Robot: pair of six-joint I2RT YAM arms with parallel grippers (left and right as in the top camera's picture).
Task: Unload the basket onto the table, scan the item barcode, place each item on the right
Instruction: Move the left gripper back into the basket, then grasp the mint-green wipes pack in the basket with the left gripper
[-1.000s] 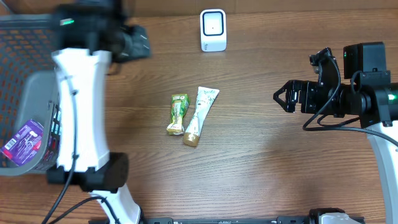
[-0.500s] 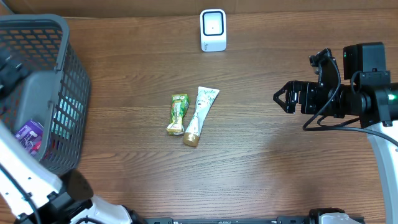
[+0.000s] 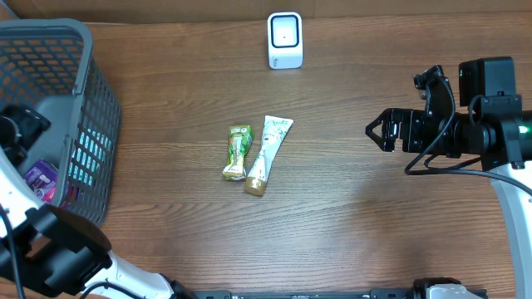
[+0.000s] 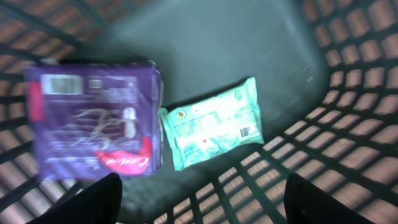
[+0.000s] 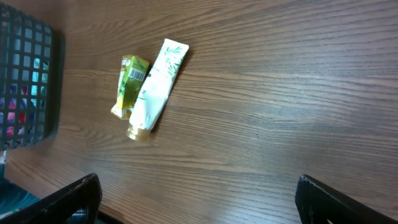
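So the left gripper [image 4: 204, 183] hangs open and empty over the basket [image 4: 348, 93], with the purple pack [image 4: 93, 124] and mint pack [image 4: 214, 130] side by side on its floor. The right gripper [image 5: 199, 186] is open too, near the right edge of the table [image 3: 374, 216].

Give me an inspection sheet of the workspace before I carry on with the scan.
surface: wooden table, no spills seen.
job's things: white scanner at the far edge; green packet and white tube lying side by side mid-table; purple packet and mint packet in the grey basket.
clutter: nothing seen.
grippers: left gripper open above the basket's packets, empty; right gripper open over the table's right side, empty.
cables: black cable looping by the right arm.
surroundings: nothing seen.
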